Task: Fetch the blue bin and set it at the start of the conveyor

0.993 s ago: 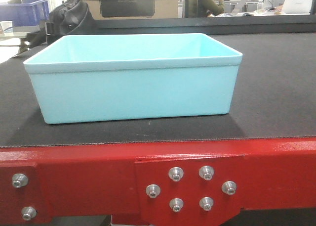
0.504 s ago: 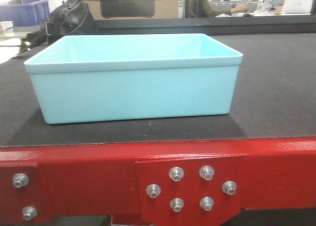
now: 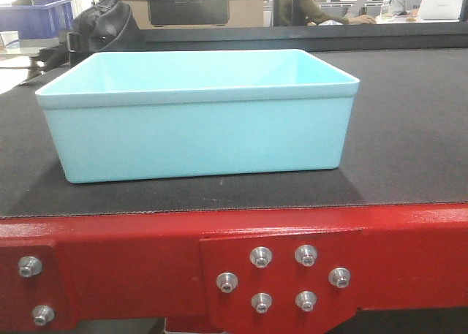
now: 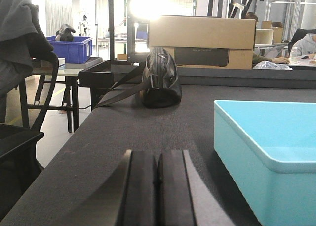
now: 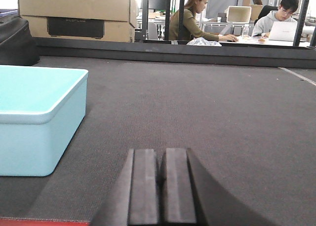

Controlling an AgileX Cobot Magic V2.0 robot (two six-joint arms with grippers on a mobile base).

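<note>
At the far left of the left wrist view, a dark garment (image 4: 19,23) is seen draped over a chair, and behind it a dark blue crate (image 4: 71,48) is set on a side table. Further right, a black bag (image 4: 160,80) with a trailing strap lies on the belt, in front of a cardboard box (image 4: 202,40). The left gripper (image 4: 158,194) is seen low over the belt with its two black fingers pressed together and nothing between them. The blue bin (image 4: 266,157) stands to the right of this gripper, near it but not touched by it.

In the front view, the blue bin (image 3: 197,118) is seen upright and empty on the conveyor start (image 3: 409,129), close to the near edge of the dark belt. Below it runs the red frame (image 3: 110,257), with a bolted plate (image 3: 281,275) carrying six silver bolts and two more bolts at the left.

In the right wrist view, the blue bin (image 5: 39,117) is placed at the left, its corner turned toward the camera. The right gripper (image 5: 159,191) is found to the right of the bin, apart from it, fingers closed against each other and holding nothing. Bare grey belt stretches ahead of it. Beyond the belt's far edge, two seated people (image 5: 190,16) are seen at desks, one with a laptop (image 5: 284,30).
</note>
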